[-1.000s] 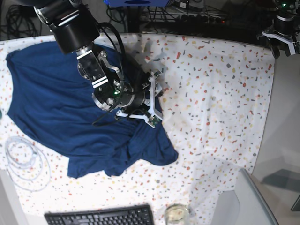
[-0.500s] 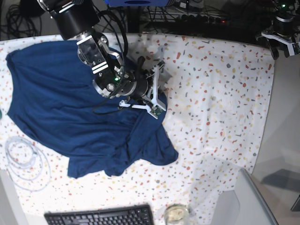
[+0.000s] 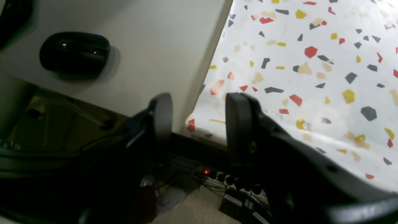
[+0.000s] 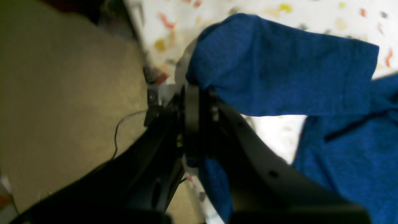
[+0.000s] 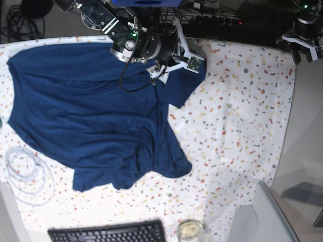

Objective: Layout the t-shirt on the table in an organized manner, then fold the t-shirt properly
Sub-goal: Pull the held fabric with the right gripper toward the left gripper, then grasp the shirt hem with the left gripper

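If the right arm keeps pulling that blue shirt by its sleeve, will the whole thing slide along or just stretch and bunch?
The dark navy soft fabric t-shirt is probably floppy: it lies in folds and drapes from the right gripper. Its rumpled lower hem suggests it would bunch before sliding. It likely drags on the speckled white tablecloth.

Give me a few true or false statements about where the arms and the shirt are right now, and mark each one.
1. The right gripper is shut on the t-shirt. True.
2. The left gripper holds a sleeve. False: it is open and empty, at the table corner.
3. The t-shirt lies folded in a neat rectangle. False: it is spread out with bunched folds along its near edge.
4. A keyboard sits at the near edge of the base view. True.
5. A coiled white cable lies on top of the shirt. False: it lies on the table beside the shirt.
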`<state>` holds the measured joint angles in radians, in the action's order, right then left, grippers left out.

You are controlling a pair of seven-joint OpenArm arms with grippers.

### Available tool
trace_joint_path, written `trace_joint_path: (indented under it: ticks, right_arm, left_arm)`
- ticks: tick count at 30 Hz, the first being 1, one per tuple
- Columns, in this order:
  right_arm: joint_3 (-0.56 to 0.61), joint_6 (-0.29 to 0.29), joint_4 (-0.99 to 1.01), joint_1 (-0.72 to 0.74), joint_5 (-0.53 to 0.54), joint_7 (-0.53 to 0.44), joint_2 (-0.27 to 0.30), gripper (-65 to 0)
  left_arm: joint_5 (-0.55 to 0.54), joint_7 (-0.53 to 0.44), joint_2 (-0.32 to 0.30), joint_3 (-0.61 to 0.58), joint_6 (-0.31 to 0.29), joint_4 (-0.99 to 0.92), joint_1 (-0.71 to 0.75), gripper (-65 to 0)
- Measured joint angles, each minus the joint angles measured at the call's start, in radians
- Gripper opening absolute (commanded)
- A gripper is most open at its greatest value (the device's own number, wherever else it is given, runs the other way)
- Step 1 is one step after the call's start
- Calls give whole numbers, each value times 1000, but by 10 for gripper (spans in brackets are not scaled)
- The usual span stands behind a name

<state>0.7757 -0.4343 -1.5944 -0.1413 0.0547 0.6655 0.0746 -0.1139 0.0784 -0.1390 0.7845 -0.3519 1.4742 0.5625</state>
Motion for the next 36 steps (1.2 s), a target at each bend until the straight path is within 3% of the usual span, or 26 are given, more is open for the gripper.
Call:
trace_joint_path:
  ticks: [5, 7, 11, 13, 17, 19, 21, 23, 24, 26, 30, 32, 36]
  right_arm:
    - [-14, 0, 25, -5, 4, 5, 5, -630]
    - [-37, 0, 18, -3, 2, 2, 5, -563]
    - [-46, 0, -55, -8, 6, 4, 11, -369]
    - [-113, -8, -82, -11, 23, -13, 1, -329]
    - [-286, 1, -86, -2, 3, -6, -1, -330]
    - [-351, 8, -87, -5, -6, -3, 5, -330]
    - [-416, 5, -87, -19, 5, -3, 2, -330]
    - [-504, 0, -87, -39, 15, -6, -5, -330]
    - [-552, 0, -87, -48, 11, -9, -7, -332]
    - [-649, -2, -87, -61, 12, -6, -9, -332]
    - [-835, 0, -87, -76, 1, -5, -4, -336]
    - [-903, 0, -87, -79, 1, -3, -4, -380]
    - [-1041, 0, -87, -78, 13, -7, -9, -606]
  left_arm:
    - [0, -2, -1, -12, 1, 0, -16, -382]
    - [0, -4, -3, -48, 7, 1, -16, -382]
    - [0, 0, 3, -94, -7, 1, -13, -382]
    - [-11, 0, -1, -124, 4, 5, -13, -382]
    - [-8, 10, 6, -316, 12, 83, -5, -385]
    - [-14, 0, 25, -430, -17, 137, -13, -402]
    - [-18, -8, 30, -526, -12, 173, -18, -484]
    - [-14, -3, 16, -625, 11, 175, -34, -625]
    - [-10, 15, 13, -658, 8, 166, -53, -650]
    - [-3, 34, 10, -728, 10, 129, -103, -650]
    - [-18, 185, 26, -807, 51, 23, -238, -650]
    - [-11, 234, 19, -810, 74, -11, -271, -650]
    - [-6, 270, 6, -773, 84, -14, -265, -650]
